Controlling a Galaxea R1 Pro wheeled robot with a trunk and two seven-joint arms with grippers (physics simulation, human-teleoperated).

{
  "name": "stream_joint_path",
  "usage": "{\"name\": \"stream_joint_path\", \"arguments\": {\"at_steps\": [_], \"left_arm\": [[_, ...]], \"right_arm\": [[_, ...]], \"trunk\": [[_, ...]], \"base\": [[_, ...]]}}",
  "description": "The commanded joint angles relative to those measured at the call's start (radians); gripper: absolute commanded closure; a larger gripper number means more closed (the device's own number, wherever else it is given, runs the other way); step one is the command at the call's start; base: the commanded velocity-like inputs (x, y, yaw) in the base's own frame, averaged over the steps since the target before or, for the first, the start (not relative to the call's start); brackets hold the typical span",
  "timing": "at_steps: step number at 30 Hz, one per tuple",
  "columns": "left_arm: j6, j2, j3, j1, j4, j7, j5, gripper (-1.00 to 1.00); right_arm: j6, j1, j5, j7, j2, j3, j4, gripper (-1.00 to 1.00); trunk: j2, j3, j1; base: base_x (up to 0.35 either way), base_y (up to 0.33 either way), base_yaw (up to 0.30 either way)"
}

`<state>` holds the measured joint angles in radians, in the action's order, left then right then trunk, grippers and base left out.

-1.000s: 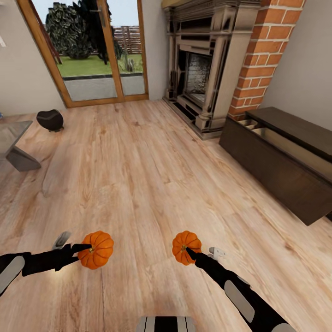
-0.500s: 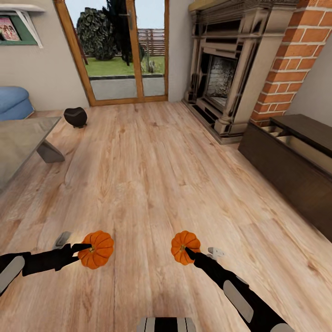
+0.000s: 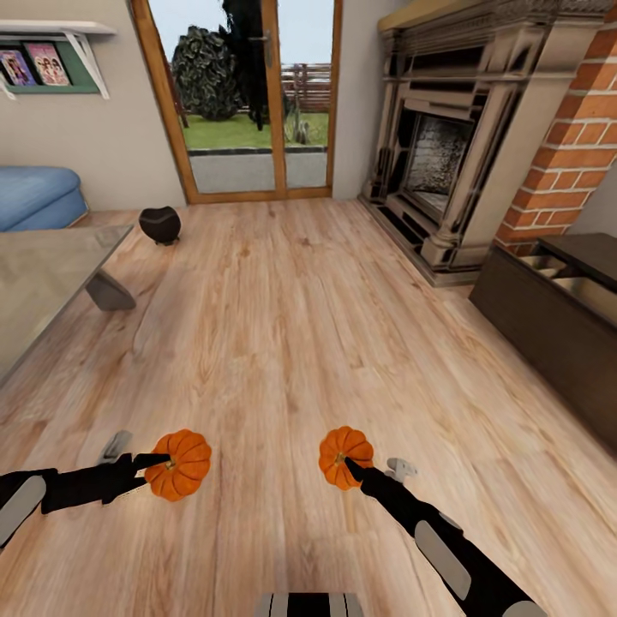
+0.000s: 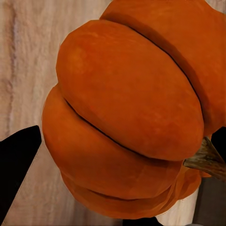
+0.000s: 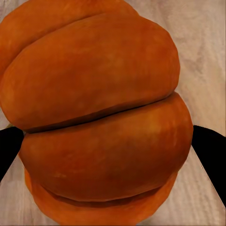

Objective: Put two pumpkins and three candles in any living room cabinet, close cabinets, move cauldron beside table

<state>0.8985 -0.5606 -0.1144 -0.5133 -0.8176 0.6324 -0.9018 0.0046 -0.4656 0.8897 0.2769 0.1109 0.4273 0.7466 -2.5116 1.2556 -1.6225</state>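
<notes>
An orange ribbed pumpkin (image 4: pixel 127 113) sits clamped between the two black fingers (image 4: pixel 16 165) of the left gripper (image 4: pixel 123 162), its brown stem (image 4: pixel 207 160) pointing toward one finger; pale wood floor (image 4: pixel 23 56) lies beyond it

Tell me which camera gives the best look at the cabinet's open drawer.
The head view. It shows the dark-brown cabinet at the right, by the brick fireplace, with its drawer pulled out and the beige compartments visible. Both wrist views are taken up by a pumpkin and floorboards, with no more than a sliver of the cabinet.
</notes>
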Motion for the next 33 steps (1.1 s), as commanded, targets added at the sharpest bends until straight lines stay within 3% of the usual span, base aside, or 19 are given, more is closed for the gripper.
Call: {"name": "stream_joint_path", "arguments": {"at_steps": [1, 33], "left_arm": [[0.004, -0.001, -0.002, -0.001, 0.000, -0.001, -0.005, 1.00], [0.016, -0.001, -0.001, -0.001, -0.004, 0.003, -0.011, 1.00]], "right_arm": [[0.000, -0.001, 0.011, 0.001, 0.001, 0.004, 0.001, 1.00], [-0.001, -0.001, 0.012, -0.001, 0.003, 0.002, 0.002, 1.00]], "trunk": [[0.000, 0.000, 0.000], [0.000, 0.000, 0.000]], "base": [[0.328, 0.000, 0.017], [0.331, 0.000, 0.001]]}}
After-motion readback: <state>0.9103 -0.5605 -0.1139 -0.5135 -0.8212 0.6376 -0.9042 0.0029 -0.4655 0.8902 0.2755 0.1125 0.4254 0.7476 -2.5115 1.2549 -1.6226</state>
